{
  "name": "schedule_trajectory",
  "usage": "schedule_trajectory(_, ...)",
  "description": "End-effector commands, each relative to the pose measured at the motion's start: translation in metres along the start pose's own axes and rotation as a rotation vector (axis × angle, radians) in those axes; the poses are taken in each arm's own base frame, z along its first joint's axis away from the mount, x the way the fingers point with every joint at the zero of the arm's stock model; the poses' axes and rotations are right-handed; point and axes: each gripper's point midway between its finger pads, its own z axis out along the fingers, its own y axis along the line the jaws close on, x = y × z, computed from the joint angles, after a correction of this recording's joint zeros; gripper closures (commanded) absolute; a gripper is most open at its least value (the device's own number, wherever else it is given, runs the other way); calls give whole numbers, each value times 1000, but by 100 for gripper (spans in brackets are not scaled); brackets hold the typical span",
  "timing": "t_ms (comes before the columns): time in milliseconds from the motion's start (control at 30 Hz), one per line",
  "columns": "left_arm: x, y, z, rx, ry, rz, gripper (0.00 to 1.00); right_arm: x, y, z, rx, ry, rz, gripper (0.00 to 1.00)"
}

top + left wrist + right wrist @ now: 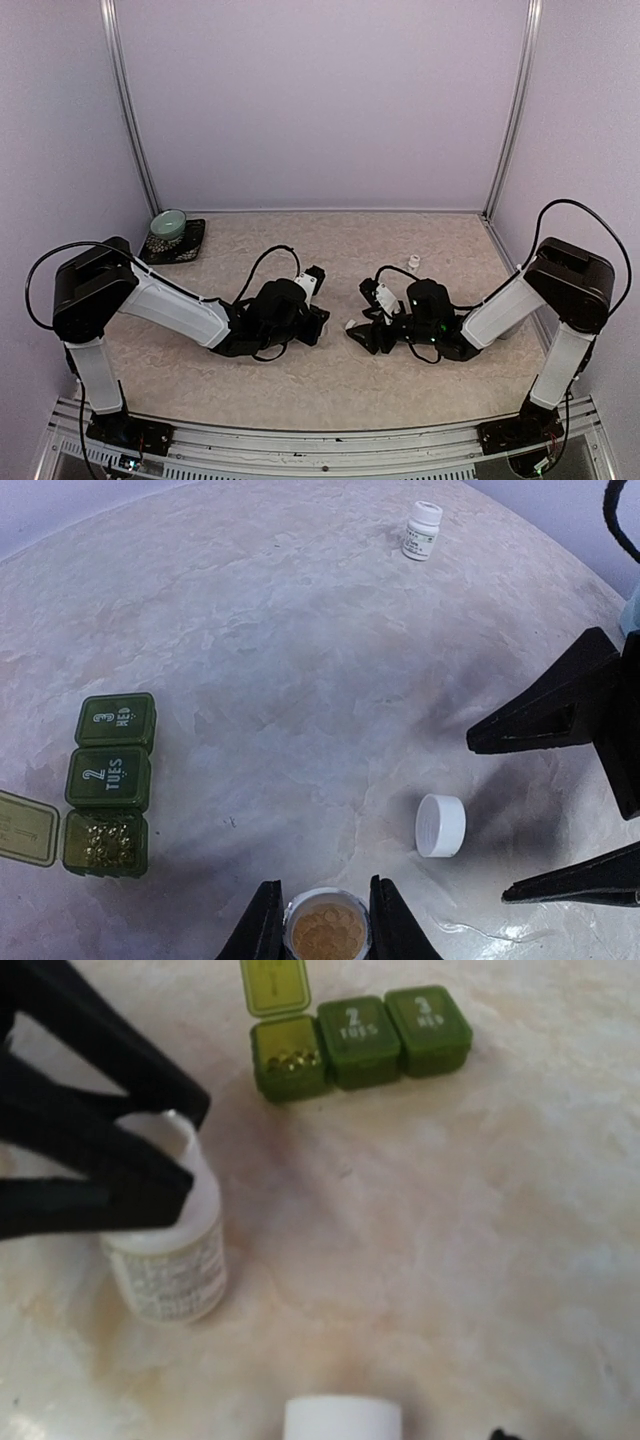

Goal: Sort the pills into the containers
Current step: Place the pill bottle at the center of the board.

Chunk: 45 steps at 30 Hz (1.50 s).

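The left gripper (pixel 325 908) is clamped on one open pill bottle (pixel 325 938), a white plastic cylinder filled with round tan pills. Just to its right, one white cap (pixel 440 825) lies loose on the pale marbled table (pixel 300 660). The right gripper (pixel 488 818) has its black wedge-shaped fingers spread apart and holds nothing, with its tips just short of the cap.

Well to the left across bare surface sit the containers (pixel 110 780), one dark green strip of three square compartments. The nearest lid is flipped up over small golden pills, and the two marked TUES and WED are closed.

Farther off, a second capped bottle (pixel 422 530) stands alone. One pale green bowl (pixel 167 225) sits on a dark mat (pixel 188 248) in the far left corner.
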Motion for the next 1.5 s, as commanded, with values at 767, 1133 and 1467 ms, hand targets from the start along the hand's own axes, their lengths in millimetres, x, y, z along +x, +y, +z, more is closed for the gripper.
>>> schedule_trajectory(767, 15, -1, -5, -41, -41, -23, 60, 10, -8, 23, 2, -32, -87, 52)
schedule_trajectory(1133, 9, 0, -14, -37, -70, -36, 38, 22, -8, 27, 8, 5, -81, 48)
schedule_trajectory(1467, 13, 9, -30, -27, -128, -61, 1, 23, -8, 30, 9, 5, -81, 53)
